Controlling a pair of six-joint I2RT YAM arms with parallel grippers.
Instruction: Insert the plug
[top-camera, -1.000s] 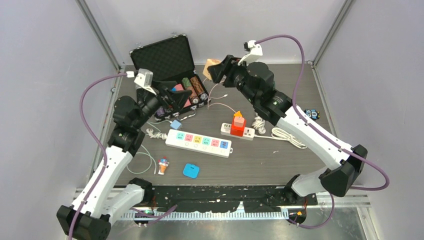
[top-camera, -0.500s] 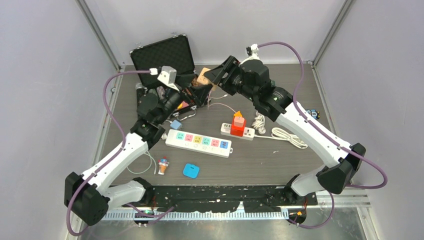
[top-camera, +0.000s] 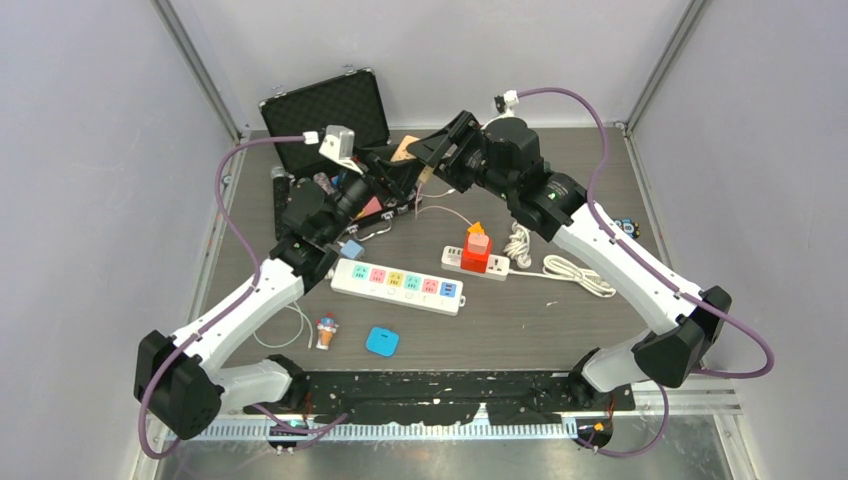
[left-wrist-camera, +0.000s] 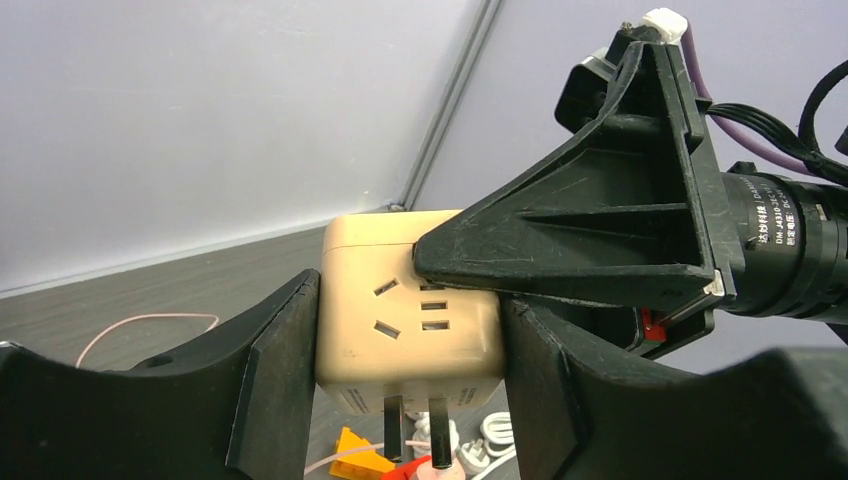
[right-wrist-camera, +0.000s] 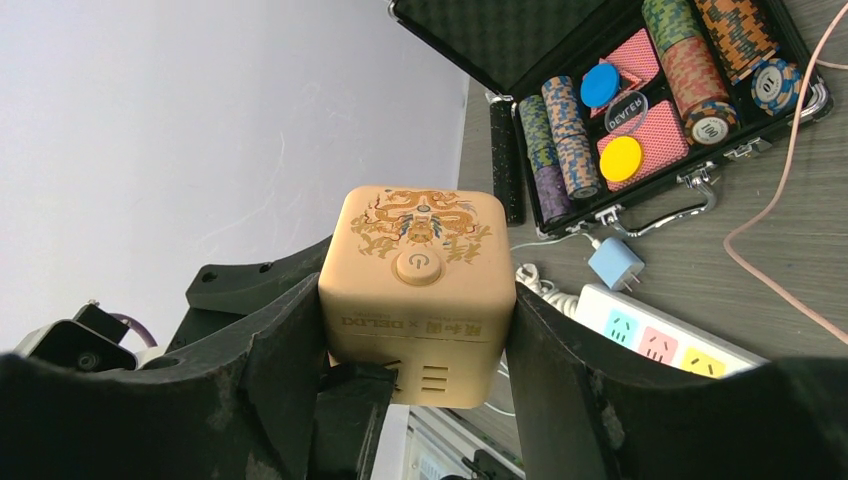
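The plug is a tan cube adapter (top-camera: 405, 152) held in the air above the back of the table. Both grippers meet at it. My right gripper (top-camera: 428, 155) is shut on two of its sides, and its top with a power button and dragon print (right-wrist-camera: 418, 250) faces the right wrist camera. My left gripper (top-camera: 392, 168) is shut on the other two sides (left-wrist-camera: 410, 320). Two metal prongs (left-wrist-camera: 412, 432) point down from the cube. The white power strip (top-camera: 398, 285) with coloured sockets lies below on the table, also seen in the right wrist view (right-wrist-camera: 660, 340).
An open black case (top-camera: 335, 120) of poker chips stands at the back left. A second white strip (top-camera: 500, 266) carries a red plug (top-camera: 476, 250). A blue charger (top-camera: 351, 249), a blue square pad (top-camera: 381, 341), a small toy (top-camera: 326, 330) and coiled white cable (top-camera: 570, 270) lie around.
My left arm swung right and up to the cube, and its jaws closed onto it. My right gripper shifted slightly left with the cube and kept its grip.
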